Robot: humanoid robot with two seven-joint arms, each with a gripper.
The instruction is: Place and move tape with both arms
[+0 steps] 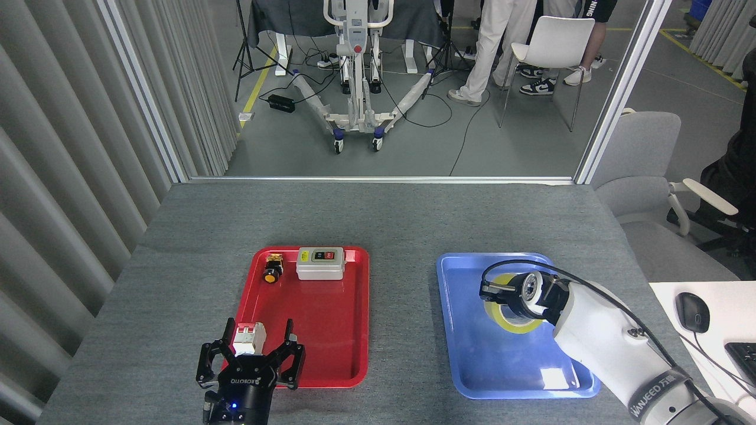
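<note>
Our right end effector [495,290] sits low over the wide roll of translucent yellow packing tape [512,321], which lies flat inside the shallow blue plastic tray [466,354], toward its far half. The black wrist covers the top of the roll, so we cannot tell whether the fingers are spread around the tape or pinching it; from the low, downward-pointing pose we judge that this arm is either taking hold of the roll or setting it down. The near rim and left side of the roll show around the wrist.

Our left end effector [251,360] hovers at the near-left corner of the flat red plastic tray [331,330], its black fingers spread wide and holding nothing. Between those fingers, seen from above, stands a small white circuit breaker with a red switch [247,338], resting on the red tray's near-left corner. We judge that this arm is parked open there so it can grip the breaker.

Relative to the red tray, the blue tray lies to the right on the grey felt-covered tabletop [177,283], well apart from it. At the red tray's far edge sit a grey push-button switch box [320,263] and, just left of it, a small black and yellow push button [272,268].

Counted: one roll of tape, two trays, two end effectors, one breaker, one switch box, one push button.
</note>
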